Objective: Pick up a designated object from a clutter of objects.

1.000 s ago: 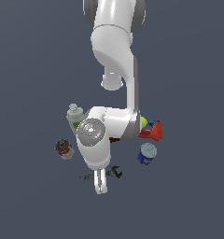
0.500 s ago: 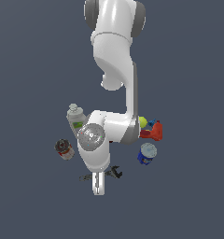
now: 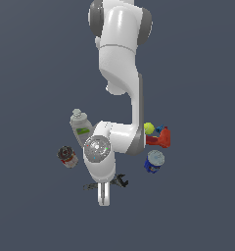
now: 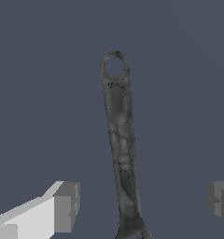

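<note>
Nothing lifted yet: pincer (image 4: 144,203) spread wide, straddling wrench (image 4: 119,140) on worktop (image 4: 188,70); closing and lifting remain

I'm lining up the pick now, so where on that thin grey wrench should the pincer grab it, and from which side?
Grip the wrench across its narrow, flat handle, about mid-length, coming straight down from above. It lies flat, and the open pincer already straddles it, fingers on either side. The ringed end and the head are wider and probably less steady.
</note>
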`<state>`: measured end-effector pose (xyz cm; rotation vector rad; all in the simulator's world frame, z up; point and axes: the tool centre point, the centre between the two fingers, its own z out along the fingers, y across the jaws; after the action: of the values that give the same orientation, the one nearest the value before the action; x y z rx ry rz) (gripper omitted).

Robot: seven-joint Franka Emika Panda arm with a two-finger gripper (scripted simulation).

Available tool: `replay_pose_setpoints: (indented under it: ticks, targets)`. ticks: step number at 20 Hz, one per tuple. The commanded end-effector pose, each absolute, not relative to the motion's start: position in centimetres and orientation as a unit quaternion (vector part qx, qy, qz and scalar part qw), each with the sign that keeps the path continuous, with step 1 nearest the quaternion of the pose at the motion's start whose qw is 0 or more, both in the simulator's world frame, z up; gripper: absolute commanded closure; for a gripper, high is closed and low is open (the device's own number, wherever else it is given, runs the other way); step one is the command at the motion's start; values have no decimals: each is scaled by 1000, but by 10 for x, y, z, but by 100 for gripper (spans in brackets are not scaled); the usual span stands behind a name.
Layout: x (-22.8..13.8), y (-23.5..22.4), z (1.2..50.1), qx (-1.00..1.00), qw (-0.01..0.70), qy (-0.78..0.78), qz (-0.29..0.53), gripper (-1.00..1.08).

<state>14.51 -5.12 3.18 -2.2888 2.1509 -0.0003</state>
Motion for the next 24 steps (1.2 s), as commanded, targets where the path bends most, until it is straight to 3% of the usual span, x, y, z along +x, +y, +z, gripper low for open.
replay_pose_setpoints:
  ticks: [1,8,9,24]
  targets:
    - [144,-51,18,-728,0,685,0,-92]
    - [146,-51,8,-728,0,685,0,-92]
    - [146,-51,8,-728,0,685,0,108]
    - [144,-55,15,-728,0,686,0,108]
